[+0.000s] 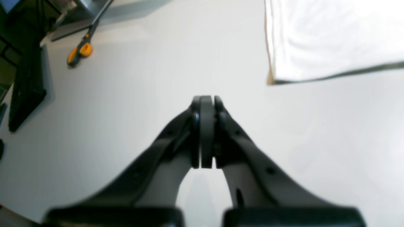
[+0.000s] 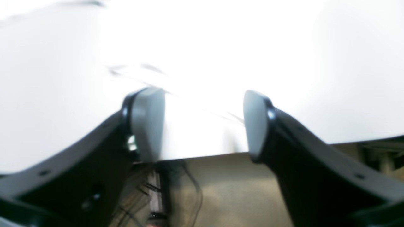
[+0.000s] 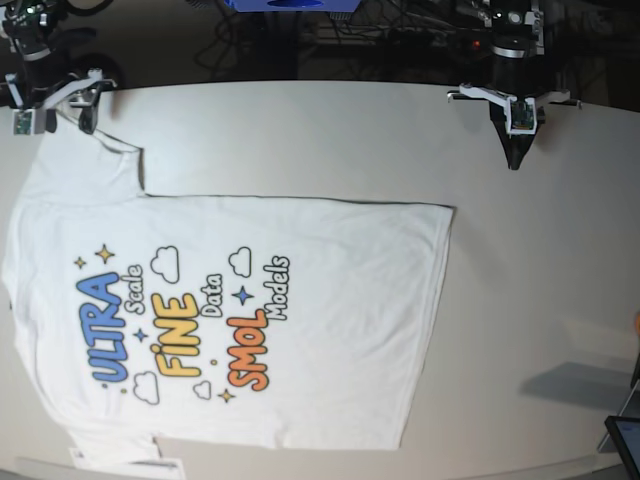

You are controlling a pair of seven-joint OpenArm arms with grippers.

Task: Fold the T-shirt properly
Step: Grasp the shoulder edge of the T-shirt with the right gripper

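Note:
The T-shirt (image 3: 330,300) lies flat on the white table (image 3: 540,300) with its print facing up, collar end at the left and hem at the right. My right gripper (image 3: 55,120) hangs open at the table's far left corner, just above the shirt's upper sleeve (image 3: 95,165). In the right wrist view its fingers (image 2: 148,123) stand wide apart over blurred white cloth, with nothing between them. My left gripper (image 3: 515,155) is shut and empty over bare table, beyond the hem corner (image 1: 315,41). In the left wrist view its tips (image 1: 206,101) are pressed together.
An orange-handled tool (image 1: 80,52) and a black flat object (image 1: 26,88) lie near the table's edge beside the left arm. A dark device (image 3: 625,435) stands at the near right corner. The table edge, with the floor below it, shows under the right gripper (image 2: 203,126).

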